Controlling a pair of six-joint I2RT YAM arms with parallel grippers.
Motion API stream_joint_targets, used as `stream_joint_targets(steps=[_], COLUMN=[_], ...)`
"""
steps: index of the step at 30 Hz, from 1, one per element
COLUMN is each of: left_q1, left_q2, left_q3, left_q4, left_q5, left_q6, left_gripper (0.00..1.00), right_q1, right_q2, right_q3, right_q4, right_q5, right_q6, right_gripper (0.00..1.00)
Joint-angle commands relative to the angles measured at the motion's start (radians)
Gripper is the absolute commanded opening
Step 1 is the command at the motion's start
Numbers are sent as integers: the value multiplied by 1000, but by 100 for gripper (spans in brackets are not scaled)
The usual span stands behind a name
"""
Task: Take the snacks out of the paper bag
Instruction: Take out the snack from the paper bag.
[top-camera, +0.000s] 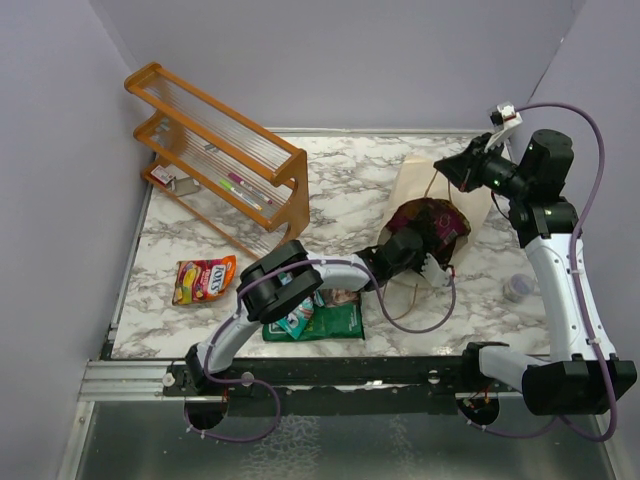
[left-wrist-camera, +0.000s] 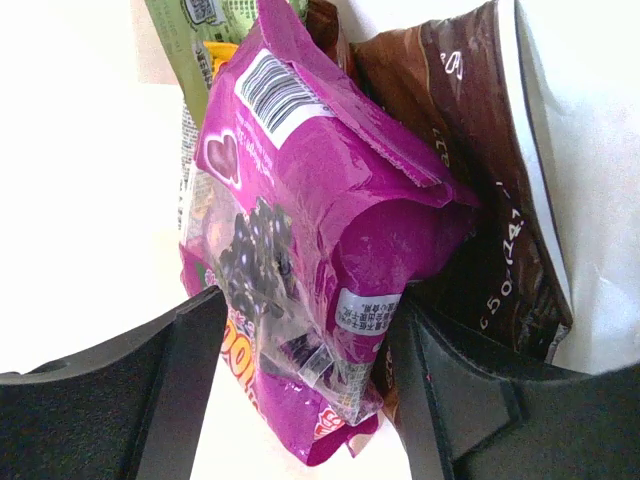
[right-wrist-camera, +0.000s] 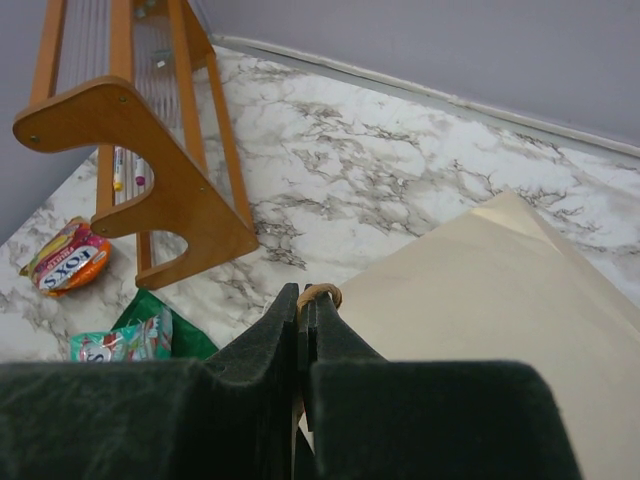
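Observation:
The beige paper bag (top-camera: 420, 180) lies on its side at the back right; it also shows in the right wrist view (right-wrist-camera: 500, 300). My right gripper (top-camera: 452, 168) (right-wrist-camera: 306, 300) is shut on its brown string handle (right-wrist-camera: 322, 292). My left gripper (top-camera: 425, 250) (left-wrist-camera: 305, 320) is at the bag's mouth, its jaws closing around a purple packet (top-camera: 432, 222) (left-wrist-camera: 300, 220). A dark brown packet (left-wrist-camera: 470, 180) and a green one (left-wrist-camera: 195, 40) lie behind it inside the bag. An orange-red candy bag (top-camera: 205, 278) (right-wrist-camera: 68, 258) and a green packet (top-camera: 320, 318) (right-wrist-camera: 140, 335) lie on the table.
An orange wooden slatted rack (top-camera: 220, 160) (right-wrist-camera: 150, 150) with pens (top-camera: 240, 188) on it stands at the back left. A small clear round cap (top-camera: 518, 288) lies at the right. The table is marble-patterned (top-camera: 350, 170), with grey walls round it.

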Motion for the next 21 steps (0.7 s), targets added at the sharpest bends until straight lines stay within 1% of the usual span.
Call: stream_joint_targets(steps=[1,4,9,11,17,21], left_q1=[11,11,-1,-9,-32,-49], left_q2=[14,4,-54,-83,-173,-227], left_q3=[36,30,-1,-20,-99,-162], left_q4=[86,129,150,157,172,197], left_q5=[-17,-32,-39,-50,-76,-100], left_q6=[19,23,16,15,-14,-39], left_gripper=[62,38,19,10,0,0], right_q1=[4,4,3,3,3,2], right_q2=[2,1,-5,-3,-4,-10], right_q3=[34,34,20,15,6,3], right_q4=[7,7,14,18,24,27], right_q5=[-16,-19,-7,-6,13,39], right_q6=[5,6,2,4,4,15], right_gripper=[2,2,2,2,2,2])
